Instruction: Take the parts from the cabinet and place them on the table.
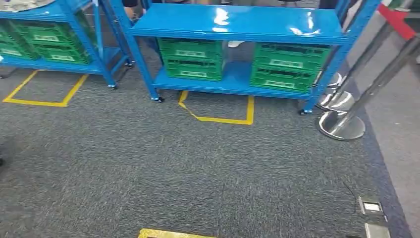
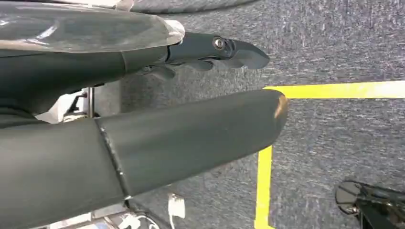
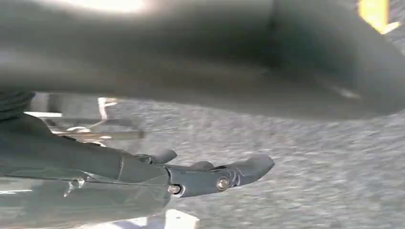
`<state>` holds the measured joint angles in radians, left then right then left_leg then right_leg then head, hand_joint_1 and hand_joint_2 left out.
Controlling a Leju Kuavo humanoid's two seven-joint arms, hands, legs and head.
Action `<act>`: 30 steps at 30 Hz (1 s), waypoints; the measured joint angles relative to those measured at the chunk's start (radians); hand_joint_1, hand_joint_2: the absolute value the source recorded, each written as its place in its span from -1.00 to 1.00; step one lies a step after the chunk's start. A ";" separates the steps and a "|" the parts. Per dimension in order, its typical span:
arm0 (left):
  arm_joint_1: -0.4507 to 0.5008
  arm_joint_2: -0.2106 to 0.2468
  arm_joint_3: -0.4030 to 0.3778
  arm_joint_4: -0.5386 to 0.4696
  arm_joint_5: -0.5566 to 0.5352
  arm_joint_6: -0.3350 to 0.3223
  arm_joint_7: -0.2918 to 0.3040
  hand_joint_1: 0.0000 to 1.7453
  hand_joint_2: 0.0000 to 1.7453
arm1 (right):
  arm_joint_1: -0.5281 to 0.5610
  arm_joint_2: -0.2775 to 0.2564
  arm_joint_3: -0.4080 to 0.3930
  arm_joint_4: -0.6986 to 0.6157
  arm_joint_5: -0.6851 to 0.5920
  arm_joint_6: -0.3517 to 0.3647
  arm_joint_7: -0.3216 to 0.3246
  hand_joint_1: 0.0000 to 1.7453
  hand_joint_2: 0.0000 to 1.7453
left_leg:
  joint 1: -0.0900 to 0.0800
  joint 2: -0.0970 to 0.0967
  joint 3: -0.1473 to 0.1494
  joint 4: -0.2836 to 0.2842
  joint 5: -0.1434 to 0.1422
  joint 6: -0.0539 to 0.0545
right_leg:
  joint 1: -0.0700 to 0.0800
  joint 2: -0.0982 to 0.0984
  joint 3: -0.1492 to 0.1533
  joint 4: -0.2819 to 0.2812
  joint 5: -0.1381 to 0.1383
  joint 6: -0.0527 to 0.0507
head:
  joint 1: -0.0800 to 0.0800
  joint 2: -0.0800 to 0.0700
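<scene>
Cabinet shelving of glossy blue metal on small castors [image 1: 237, 24] fills the upper centre of the head view; two stacks of green slotted plastic crates [image 1: 192, 59] sit on its lower shelf, left and right, well apart. A second blue rack [image 1: 59, 10] with more green crates stands at the upper left. Yellow tape lines [image 1: 218, 118] mark the grey carpet [image 1: 198, 168]; chrome stanchion bases [image 1: 341, 124] stand at right. The left robot hand [image 2: 191, 86] hangs over the carpet, released, fingers straight, grasping nothing. The right robot hand [image 3: 200, 143] likewise is released and empty.
</scene>
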<state>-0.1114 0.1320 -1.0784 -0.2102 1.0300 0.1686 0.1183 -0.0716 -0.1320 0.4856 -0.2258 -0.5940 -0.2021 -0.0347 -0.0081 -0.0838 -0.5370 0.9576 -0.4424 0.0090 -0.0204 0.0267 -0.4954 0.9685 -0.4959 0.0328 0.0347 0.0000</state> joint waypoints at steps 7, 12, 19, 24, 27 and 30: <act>0.000 0.006 0.000 0.000 0.006 0.000 0.000 -1.00 -1.00 | -0.001 0.005 0.000 0.000 -0.009 0.013 -0.005 -1.00 -1.00 | 0.002 0.045 0.001 0.005 -0.005 0.019 | 0.010 -0.008 0.002 -0.002 -0.001 -0.027 | -0.042 0.000; 0.000 0.008 0.000 0.000 0.005 0.000 0.002 -1.00 -1.00 | -0.002 0.008 0.000 0.000 -0.010 0.016 -0.008 -1.00 -1.00 | 0.008 0.045 0.002 -0.009 0.001 0.007 | 0.015 -0.014 0.002 -0.002 -0.003 -0.032 | -0.046 0.000; 0.000 0.007 0.000 0.000 0.005 0.000 0.002 -1.00 -1.00 | -0.002 0.008 0.000 0.000 -0.010 0.016 -0.009 -1.00 -1.00 | 0.010 0.045 0.003 -0.012 0.000 -0.017 | 0.017 -0.015 0.002 -0.002 -0.003 -0.034 | -0.046 0.000; 0.000 0.007 0.000 0.000 0.006 0.000 0.002 -1.00 -1.00 | -0.002 0.008 0.000 0.000 -0.010 0.019 -0.008 -1.00 -1.00 | 0.009 0.045 0.003 -0.012 0.000 -0.018 | 0.014 -0.015 0.002 -0.002 -0.003 -0.034 | -0.041 0.000; 0.000 0.008 0.000 0.000 0.006 0.000 0.003 -1.00 -1.00 | -0.002 0.008 0.001 0.000 -0.006 0.021 -0.008 -1.00 -1.00 | 0.008 0.045 0.003 -0.012 0.000 -0.018 | 0.012 -0.015 0.002 -0.002 -0.003 -0.033 | -0.041 0.000; 0.000 0.007 0.000 0.000 0.006 0.000 0.003 -1.00 -1.00 | -0.002 0.008 0.007 0.000 -0.003 0.021 -0.010 -1.00 -1.00 | 0.006 0.045 0.002 -0.012 -0.001 -0.018 | 0.011 -0.015 0.002 -0.003 -0.003 -0.033 | -0.041 0.000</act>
<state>-0.1118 0.1392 -1.0784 -0.2106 1.0357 0.1686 0.1217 -0.0739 -0.1240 0.4925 -0.2258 -0.5970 -0.1816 -0.0450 -0.0016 -0.0384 -0.5345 0.9460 -0.4429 -0.0086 -0.0095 0.0121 -0.4932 0.9659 -0.4992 -0.0005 -0.0065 0.0000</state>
